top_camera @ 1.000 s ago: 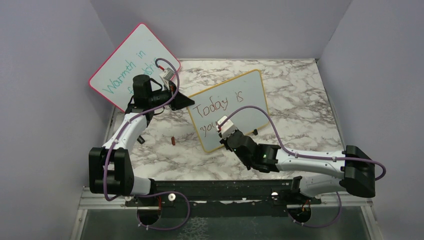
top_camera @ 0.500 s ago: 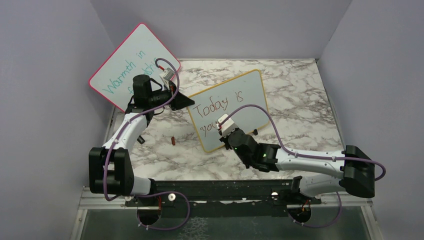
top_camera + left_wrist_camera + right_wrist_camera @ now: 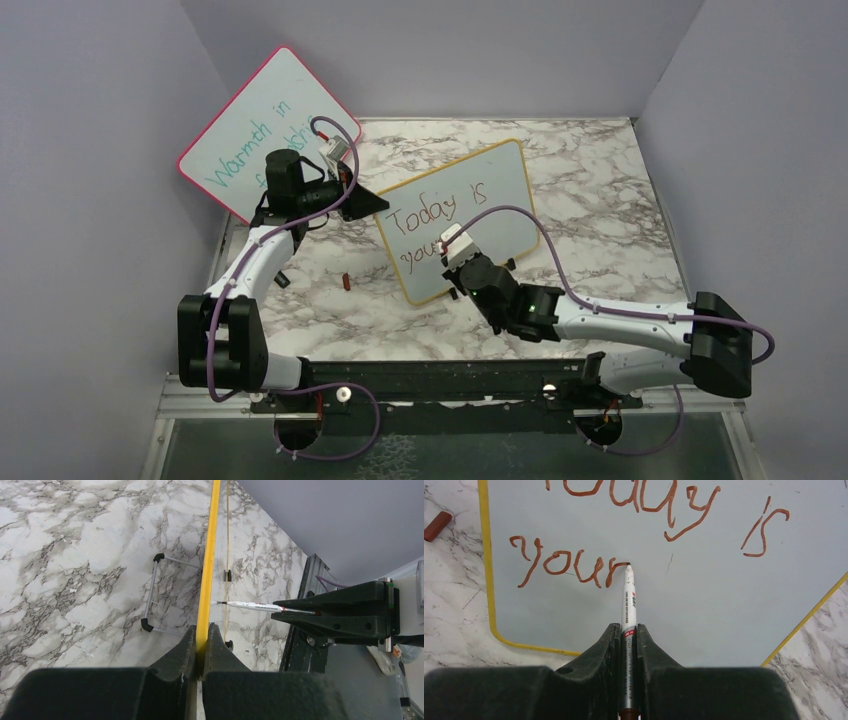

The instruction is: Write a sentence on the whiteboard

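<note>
my right jaws pinch the marker (image 3: 629,600), tip ending "your" in the sentence (image 3: 594,567); my left jaws clamp the whiteboard (image 3: 480,190) at its nine o'clock edge, on the counter (image 3: 600,200). next, i reckon: hop toward three o'clock, begin "day".

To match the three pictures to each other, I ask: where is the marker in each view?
Top external: not discernible, under the right gripper.
Left wrist: the marker lies crosswise, right of centre.
Right wrist: centre, pointing up, tip at the end of the sentence.
Shared landmark: the yellow frame of the whiteboard.
</note>
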